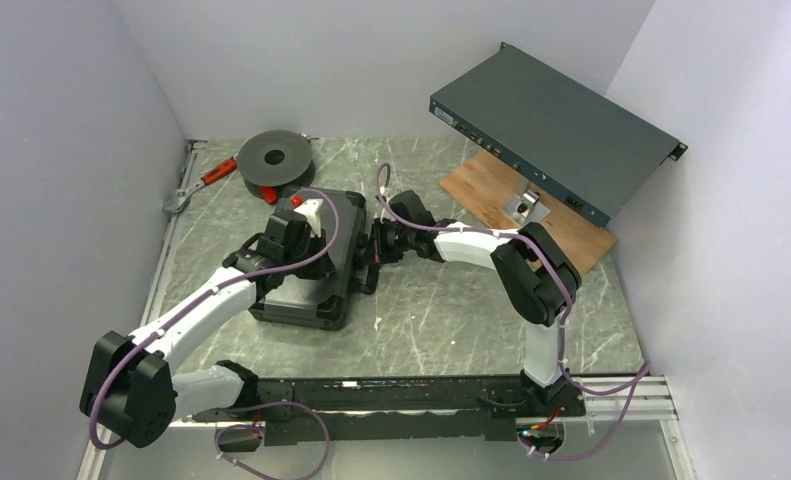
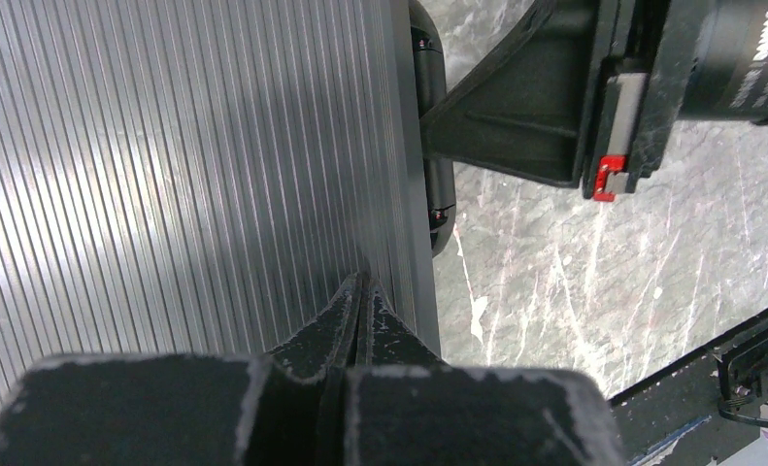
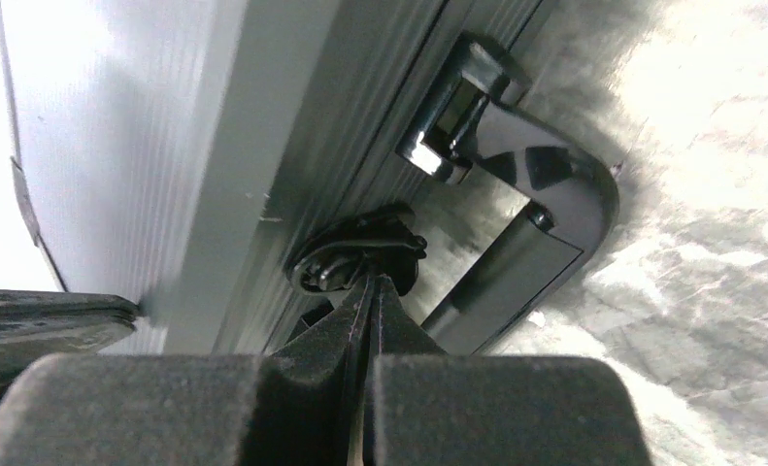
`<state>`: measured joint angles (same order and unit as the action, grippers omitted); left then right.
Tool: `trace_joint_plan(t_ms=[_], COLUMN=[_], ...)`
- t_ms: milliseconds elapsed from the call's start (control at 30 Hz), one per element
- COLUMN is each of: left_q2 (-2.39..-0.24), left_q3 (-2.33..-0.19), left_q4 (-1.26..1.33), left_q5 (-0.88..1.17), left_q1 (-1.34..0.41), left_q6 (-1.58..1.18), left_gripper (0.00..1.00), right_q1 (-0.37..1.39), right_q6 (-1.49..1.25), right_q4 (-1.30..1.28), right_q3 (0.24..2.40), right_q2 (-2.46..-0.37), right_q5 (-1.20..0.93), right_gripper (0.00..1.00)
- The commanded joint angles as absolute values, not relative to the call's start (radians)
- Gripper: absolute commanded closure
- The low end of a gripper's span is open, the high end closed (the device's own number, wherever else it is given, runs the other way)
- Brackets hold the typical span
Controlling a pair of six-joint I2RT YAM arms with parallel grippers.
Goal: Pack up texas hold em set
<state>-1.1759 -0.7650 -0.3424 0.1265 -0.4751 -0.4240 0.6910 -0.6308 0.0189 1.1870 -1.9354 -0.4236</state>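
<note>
Briefcase lies flat and closed on the desk, left of centre, handle on its 3 o'clock side.

Left arm: stretched from its base toward 1 o'clock, wrist bent down over the lid. Left end effector has its fingers pressed together, nothing between them, tips on the ribbed lid near the handle-side edge.

Right arm: elbow folded high, forearm reaching toward 9 o'clock. Right end effector also has its fingers together, tips at a small black fitting on the case edge beside the handle; contact unclear.
</note>
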Motion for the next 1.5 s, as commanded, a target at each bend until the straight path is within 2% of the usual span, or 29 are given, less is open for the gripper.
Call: trace_joint_plan(t_ms=[0,633,800,1100,1467], left_q2=[-1.194,-1.169,-1.163,-1.230,-1.320], left_q3=[-0.742,-0.789,-0.830,-0.909,-0.940], left_q4=[-0.457,-0.475,-0.477,-0.498,-0.483], left_q5=[0.139,0.131,0.085,0.076,0.074], left_q1=[-0.494,-0.514,-0.529,-0.541,-0.544], left_q6=[-0.428,-0.415,-0.393,-0.366,-0.359], left_gripper=[1.00,1.00,0.83,0.71,0.81], right_q1=[0.744,0.735,0.719,0.710,0.700], right_q6=[-0.641,-0.599,-0.588,-0.571,-0.560], right_q4=[0.116,0.041,0.018,0.005,0.005], right_q3=[1.158,1.153,1.126,1.124,1.168], right_q2=[-1.930,-1.860,-1.820,-1.798,-1.856], right_q5=[-0.437,-0.393,-0.379,-0.345,-0.355], right_gripper=[1.00,1.00,1.00,1.00,1.00])
